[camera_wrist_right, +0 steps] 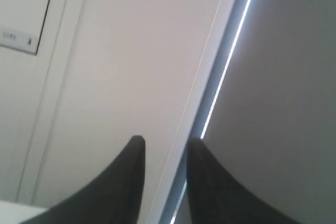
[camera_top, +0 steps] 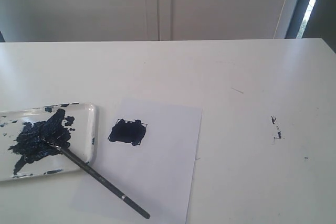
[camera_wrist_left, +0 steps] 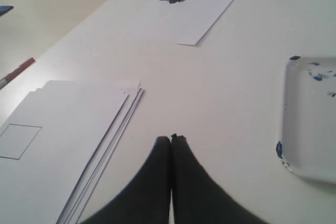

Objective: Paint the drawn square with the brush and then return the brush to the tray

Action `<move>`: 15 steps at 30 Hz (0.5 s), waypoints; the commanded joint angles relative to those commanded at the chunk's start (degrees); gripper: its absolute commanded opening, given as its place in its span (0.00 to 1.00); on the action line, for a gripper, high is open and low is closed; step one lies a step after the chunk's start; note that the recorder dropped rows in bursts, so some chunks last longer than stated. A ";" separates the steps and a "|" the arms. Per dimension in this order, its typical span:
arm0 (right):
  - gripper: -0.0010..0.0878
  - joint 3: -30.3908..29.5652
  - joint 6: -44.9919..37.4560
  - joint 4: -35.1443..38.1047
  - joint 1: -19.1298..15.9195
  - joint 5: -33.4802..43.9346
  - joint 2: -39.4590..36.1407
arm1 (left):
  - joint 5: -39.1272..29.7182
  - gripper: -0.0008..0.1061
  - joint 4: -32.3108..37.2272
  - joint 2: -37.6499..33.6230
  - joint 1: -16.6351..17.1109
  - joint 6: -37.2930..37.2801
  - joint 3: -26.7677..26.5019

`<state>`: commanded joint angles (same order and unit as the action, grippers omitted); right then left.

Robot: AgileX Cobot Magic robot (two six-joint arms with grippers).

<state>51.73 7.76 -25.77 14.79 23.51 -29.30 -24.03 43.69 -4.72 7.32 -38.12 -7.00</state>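
Your left gripper is squeezed tight. Its two black tips touch, and it holds nothing. It hangs low over the white table. Just beside it lies a stack of white paper, and the top sheet has an empty little square drawn on it.

Your right gripper points up at the room. Its two tips stand apart with only air between them. Past it you see a pale wall, a small sign and a thin bright strip of light.

The brush lies free, and no gripper touches it. Its wet tip sits in the dark blue paint on the tray. Its black stick leans over the tray's rim and ends over the paper sheet. The drawn square on that sheet is filled with blotchy dark blue paint. The tray is just beside the sheet, on the left of the exterior view. Well off to the right, a few dark specks mark the tabletop. Behind the table stand plain white panels.
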 joint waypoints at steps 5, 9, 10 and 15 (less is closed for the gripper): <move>0.32 -11.84 0.00 0.00 0.00 0.00 0.18 | 0.13 0.01 0.00 0.00 0.00 0.00 0.29; 0.32 -19.64 0.00 0.12 0.00 1.03 0.18 | 0.13 0.01 0.00 0.00 0.00 0.00 0.29; 0.32 -20.96 0.00 0.12 0.00 1.94 0.18 | 0.13 0.01 0.00 0.00 0.00 0.00 0.29; 0.32 -23.22 0.00 0.20 0.00 8.66 0.18 | -0.04 0.01 0.00 0.00 0.00 0.00 0.29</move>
<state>28.51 7.76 -25.56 14.79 32.17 -29.11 -24.07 43.69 -4.72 7.32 -38.12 -6.71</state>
